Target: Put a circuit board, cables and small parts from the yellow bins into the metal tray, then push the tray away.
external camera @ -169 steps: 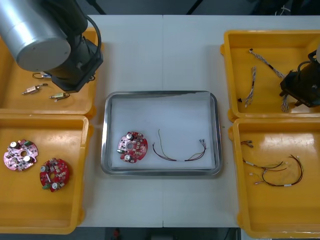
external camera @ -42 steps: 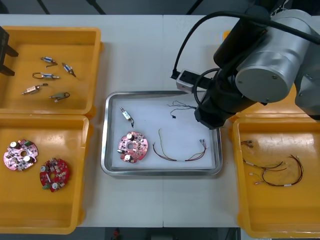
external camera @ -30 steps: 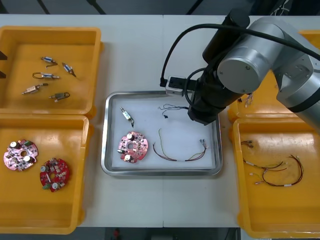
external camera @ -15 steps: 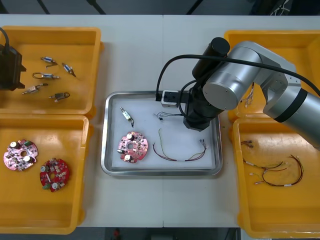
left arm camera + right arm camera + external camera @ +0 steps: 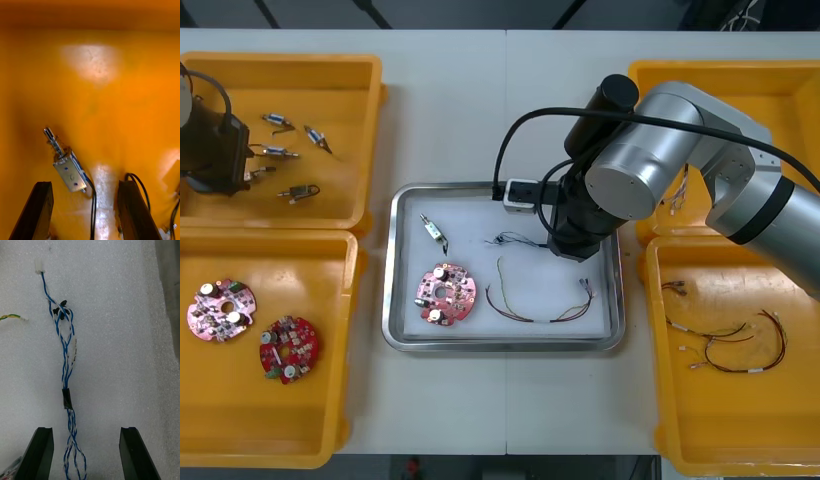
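The left gripper (image 5: 85, 183) hangs over the yellow bin (image 5: 350, 75) at the table's left, fingers wide apart. A small metal part (image 5: 67, 170) lies on the bin floor just ahead of its tips, between them but close to one finger. This looks like a pick being lined up. The next move calls for centring on the part's body, going down and closing across it.

In the metal tray (image 5: 505, 345) lie another small metal part (image 5: 435, 230), a circuit board (image 5: 445, 295) and a red and yellow cable (image 5: 535, 305).

The right gripper (image 5: 85, 429) is low over the tray, fingers spread wide and holding nothing. The blue and white cable (image 5: 65, 363) lies loose on the white lining, running out ahead from between them. That placing seems done, so this arm needs to lift straight clear without snagging the cable.
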{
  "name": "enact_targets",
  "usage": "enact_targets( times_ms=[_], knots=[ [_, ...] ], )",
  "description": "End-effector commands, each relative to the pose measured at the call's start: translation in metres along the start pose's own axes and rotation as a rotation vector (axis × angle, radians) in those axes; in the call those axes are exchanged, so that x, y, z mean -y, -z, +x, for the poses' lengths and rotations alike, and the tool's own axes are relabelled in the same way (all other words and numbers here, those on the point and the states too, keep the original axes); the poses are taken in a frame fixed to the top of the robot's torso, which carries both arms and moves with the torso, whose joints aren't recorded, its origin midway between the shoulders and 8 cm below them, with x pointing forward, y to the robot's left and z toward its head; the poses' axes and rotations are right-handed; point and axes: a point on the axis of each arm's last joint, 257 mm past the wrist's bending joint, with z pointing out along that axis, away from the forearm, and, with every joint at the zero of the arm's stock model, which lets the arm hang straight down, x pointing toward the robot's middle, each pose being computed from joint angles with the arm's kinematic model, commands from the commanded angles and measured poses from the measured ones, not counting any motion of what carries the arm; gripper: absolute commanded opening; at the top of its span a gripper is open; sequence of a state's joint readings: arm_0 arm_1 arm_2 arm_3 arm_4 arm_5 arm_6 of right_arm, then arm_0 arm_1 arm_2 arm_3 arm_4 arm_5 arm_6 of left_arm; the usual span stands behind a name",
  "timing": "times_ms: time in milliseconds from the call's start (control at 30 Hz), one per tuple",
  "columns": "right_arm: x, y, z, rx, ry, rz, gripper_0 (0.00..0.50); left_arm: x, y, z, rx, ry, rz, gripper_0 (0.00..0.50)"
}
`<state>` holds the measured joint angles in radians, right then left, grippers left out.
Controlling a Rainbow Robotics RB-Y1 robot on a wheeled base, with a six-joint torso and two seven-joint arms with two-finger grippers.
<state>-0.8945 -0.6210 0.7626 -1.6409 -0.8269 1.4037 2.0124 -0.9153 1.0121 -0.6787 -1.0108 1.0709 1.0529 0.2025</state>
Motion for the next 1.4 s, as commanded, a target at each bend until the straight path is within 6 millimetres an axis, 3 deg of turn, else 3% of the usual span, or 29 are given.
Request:
enact_targets(
  times_ms=[33, 167, 500, 800, 933, 1400],
  knots=[
    [0.018, 0.035, -0.021, 0.025, -0.037, 0.032, 0.500, 0.022, 0.007, 0.003, 0.013, 0.057, 0.039, 0.500],
    [0.023, 0.057, -0.014, 0.013, -0.087, 0.024, 0.500, 0.019, 0.007, 0.000, 0.022, 0.053, 0.026, 0.500],
    [0.043, 0.114, 0.018, -0.026, -0.403, 0.037, 0.500, 0.011, 0.003, -0.001, 0.014, 0.061, 0.001, 0.500],
    [0.067, 0.156, 0.068, -0.077, -0.689, 0.073, 0.500, 0.005, -0.006, 0.003, 0.020, 0.023, 0.006, 0.500],
    [0.088, 0.176, 0.086, -0.049, -0.834, 0.123, 0.500, 0.004, -0.007, 0.005, 0.012, 0.016, 0.003, 0.500],
    [0.099, 0.196, 0.153, -0.034, -1.192, 0.163, 0.500, 0.000, -0.010, 0.004, 0.022, -0.019, -0.004, 0.500]
  ],
)
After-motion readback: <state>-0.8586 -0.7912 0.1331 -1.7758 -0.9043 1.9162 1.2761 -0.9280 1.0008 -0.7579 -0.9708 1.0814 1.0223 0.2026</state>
